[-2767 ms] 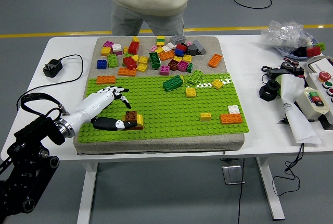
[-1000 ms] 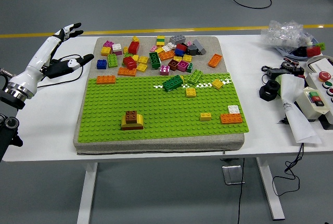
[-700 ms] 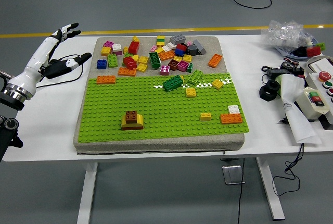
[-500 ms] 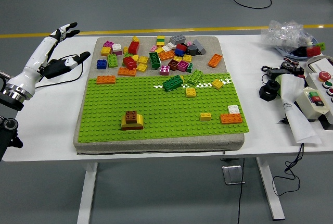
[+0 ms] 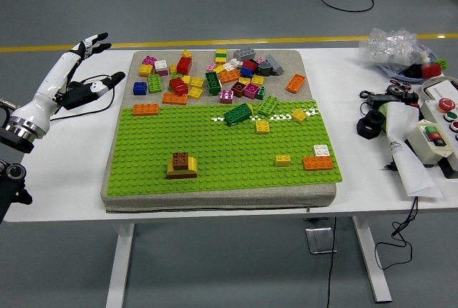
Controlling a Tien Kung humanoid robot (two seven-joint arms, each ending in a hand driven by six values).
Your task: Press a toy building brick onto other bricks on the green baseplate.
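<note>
Hovering left of the green studded baseplate point(image 5: 215, 147), the white-and-black left hand point(image 5: 75, 75) is spread, empty, well apart from the brown-on-yellow brick stack point(image 5: 182, 165)

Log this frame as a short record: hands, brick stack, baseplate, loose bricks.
left hand: open, raised over the table's left side, off the baseplate, holding nothing
right hand: not in view
stack: brown brick on a yellow brick, seated on the baseplate's near-left part
baseplate: green, on a grey pad
loose bricks: heaped on the pad beyond the baseplate

White table point(image 5: 64, 150) with grey mat point(image 5: 215, 195), black charger point(image 5: 71, 93), control box point(image 5: 433, 136).
</note>
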